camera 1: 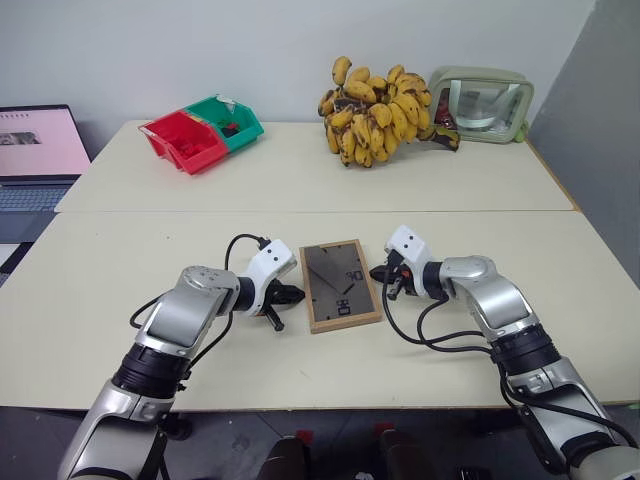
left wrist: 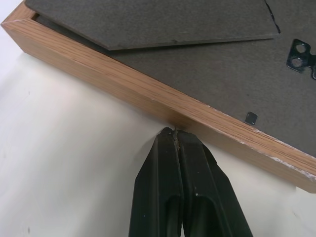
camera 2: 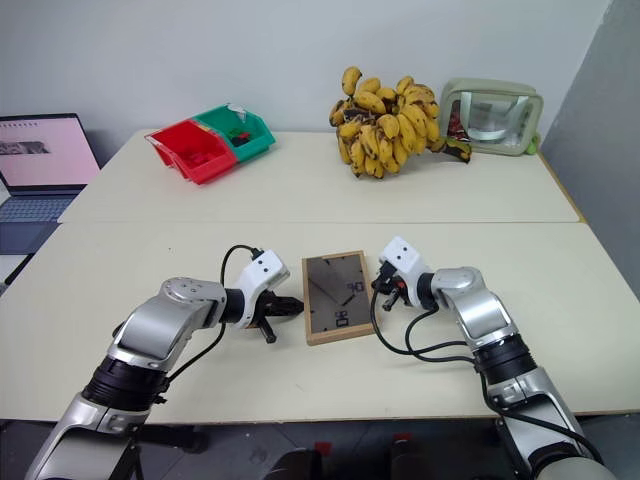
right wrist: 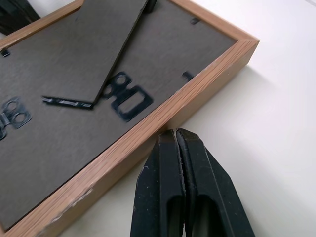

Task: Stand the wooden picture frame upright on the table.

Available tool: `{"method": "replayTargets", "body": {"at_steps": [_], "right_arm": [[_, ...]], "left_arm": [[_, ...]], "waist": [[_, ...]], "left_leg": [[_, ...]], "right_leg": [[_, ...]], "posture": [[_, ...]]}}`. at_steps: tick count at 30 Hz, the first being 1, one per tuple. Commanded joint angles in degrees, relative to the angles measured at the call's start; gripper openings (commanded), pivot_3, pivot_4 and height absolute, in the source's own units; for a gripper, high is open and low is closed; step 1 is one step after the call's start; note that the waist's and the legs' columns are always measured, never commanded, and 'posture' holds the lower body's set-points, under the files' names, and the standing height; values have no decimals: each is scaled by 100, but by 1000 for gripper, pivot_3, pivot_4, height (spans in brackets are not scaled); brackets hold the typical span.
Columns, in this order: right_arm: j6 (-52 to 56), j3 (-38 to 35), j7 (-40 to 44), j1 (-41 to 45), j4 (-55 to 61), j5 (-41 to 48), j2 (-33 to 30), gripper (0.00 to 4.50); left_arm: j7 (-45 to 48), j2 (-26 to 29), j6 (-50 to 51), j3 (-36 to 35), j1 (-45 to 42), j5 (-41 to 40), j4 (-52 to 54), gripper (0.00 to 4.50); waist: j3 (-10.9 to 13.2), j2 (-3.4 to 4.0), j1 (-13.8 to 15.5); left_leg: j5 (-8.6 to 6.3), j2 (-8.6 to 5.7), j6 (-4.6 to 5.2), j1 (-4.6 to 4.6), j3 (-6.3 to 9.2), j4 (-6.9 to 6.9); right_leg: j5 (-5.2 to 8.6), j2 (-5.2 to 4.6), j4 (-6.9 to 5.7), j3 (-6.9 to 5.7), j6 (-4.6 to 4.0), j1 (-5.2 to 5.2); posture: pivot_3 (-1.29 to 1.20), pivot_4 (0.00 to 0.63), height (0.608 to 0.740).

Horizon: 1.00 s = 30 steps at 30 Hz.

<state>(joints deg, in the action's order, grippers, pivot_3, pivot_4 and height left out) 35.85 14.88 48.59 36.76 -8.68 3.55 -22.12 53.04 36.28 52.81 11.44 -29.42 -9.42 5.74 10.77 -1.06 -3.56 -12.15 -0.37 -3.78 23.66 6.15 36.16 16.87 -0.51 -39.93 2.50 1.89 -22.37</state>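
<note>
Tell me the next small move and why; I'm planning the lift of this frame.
Probably open the shut left gripper beside the wooden picture frame: it lies back-up on the table, left gripper and right gripper at opposite long edges.

One wooden picture frame [camera 1: 341,285], lying flat, dark back up, near table centre. Two tables: the table [camera 1: 90,300] under the frame, a second table [camera 1: 290,175] butted against it at 12 o'clock. Two grippers: left gripper [camera 1: 296,294] at the frame's 9 o'clock, right gripper [camera 1: 381,273] at its 3 o'clock. Two plastic bins at 11 o'clock: one red bin [camera 1: 185,140], one green bin [camera 1: 228,121]. One banana bunch [camera 1: 378,118] at 12 o'clock. One grey-green case [camera 1: 480,104] at 1 o'clock. One laptop [camera 1: 35,150] at 10 o'clock.
</note>
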Motion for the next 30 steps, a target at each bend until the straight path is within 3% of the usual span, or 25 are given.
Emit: {"method": "replayTargets", "body": {"at_steps": [1,6,10,14,20,30], "right_arm": [[92,75,94,-115,474,105,-50,54],[-472,45,2,-150,170,-201,-418,54],[-972,-89,40,-36,-188,-178,-600,0],[-1323,-65,65,137,-629,-273,-647,0],[-1555,22,10,284,-1060,-347,-472,0],[-1399,75,12,139,-741,-350,-241,0]], "left_arm": [[-43,216,159,-215,112,-188,421,10],[168,560,88,-613,319,-516,295,10],[733,548,1913,-1802,57,-1997,-143,652],[708,422,3827,-2652,-673,-2947,-1168,1414],[-61,129,3969,-2764,-499,-3427,-1844,2633],[-1174,-403,3969,-3014,315,-4167,-1593,4439]], "waist": [[0,0,2],[0,0,5],[0,0,26],[1,-1,13],[0,-2,2],[-1,-3,-16]], "left_leg": [[0,0,0,0,0,0],[0,0,0,-1,0,-1],[0,0,0,-1,0,0],[0,-9,0,-1,1,2],[0,2,0,-16,-3,-4],[2,8,-5,-28,-8,-7]], "right_leg": [[0,0,0,0,0,0],[0,1,0,0,0,0],[0,0,1,-2,0,1],[1,4,2,-9,2,4],[1,0,0,0,1,9],[0,-23,-6,9,-1,11]], "posture": [[0,150,740],[0,150,740],[0,150,740],[0,150,740],[0,150,740],[0,150,740]]}}
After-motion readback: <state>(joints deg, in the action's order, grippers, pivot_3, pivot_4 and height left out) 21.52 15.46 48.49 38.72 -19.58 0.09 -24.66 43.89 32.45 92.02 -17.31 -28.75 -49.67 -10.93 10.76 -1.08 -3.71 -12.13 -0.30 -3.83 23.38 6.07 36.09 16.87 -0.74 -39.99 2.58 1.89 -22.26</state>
